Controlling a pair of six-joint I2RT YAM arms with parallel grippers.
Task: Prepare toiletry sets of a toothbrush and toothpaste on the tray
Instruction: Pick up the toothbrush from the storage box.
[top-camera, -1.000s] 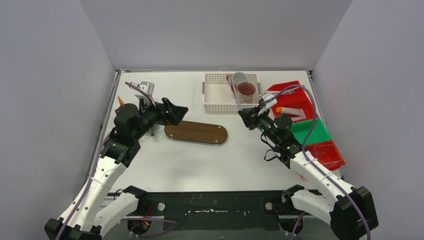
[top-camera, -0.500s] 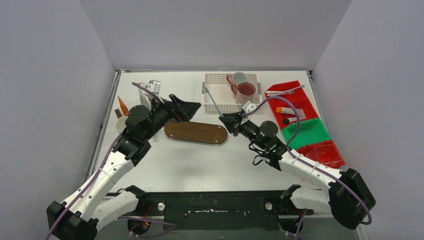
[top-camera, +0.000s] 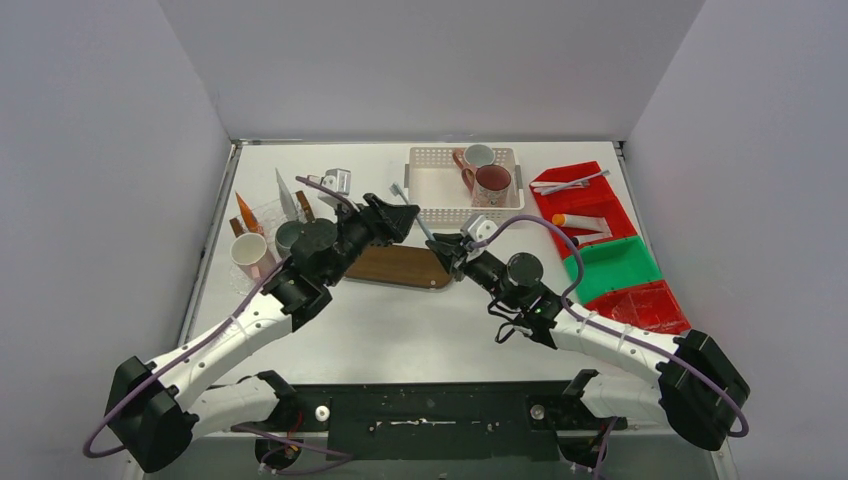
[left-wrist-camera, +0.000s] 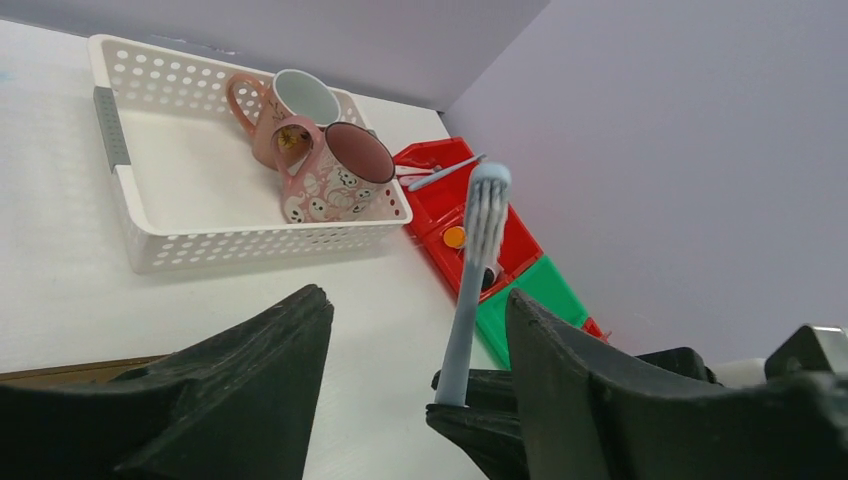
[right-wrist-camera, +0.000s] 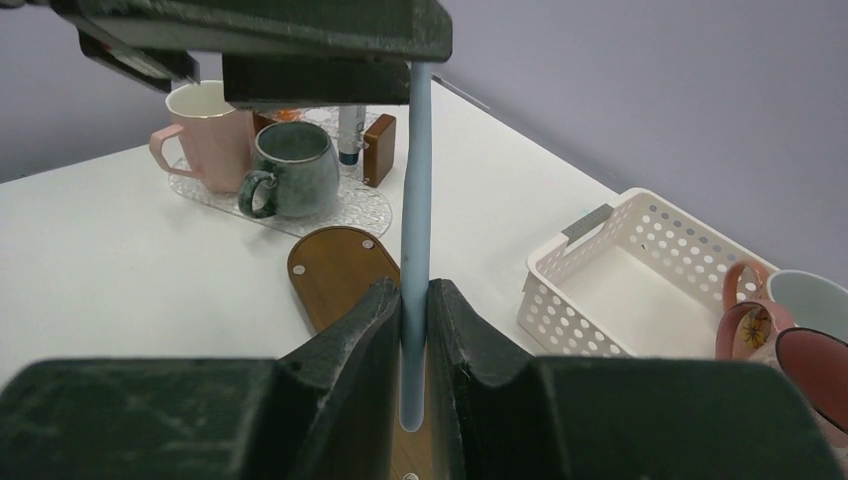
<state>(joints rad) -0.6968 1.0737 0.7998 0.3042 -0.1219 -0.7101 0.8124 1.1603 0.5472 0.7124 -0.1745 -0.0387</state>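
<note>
Pale blue plastic, the toothbrush (left-wrist-camera: 470, 290) looked light, slim and stiff, but smooth enough to slip or turn; I judged the middle of the handle, below the bristles, the best hold. It stood upright above the wooden tray (right-wrist-camera: 335, 270), its lower end pinched tight in the right tool (right-wrist-camera: 415, 300). The left tool (left-wrist-camera: 418, 300) stood open, one finger on each side of the handle, touching nothing. The right wrist view hid the bristle head behind the left tool; from above, both arms covered much of the tray.
</note>
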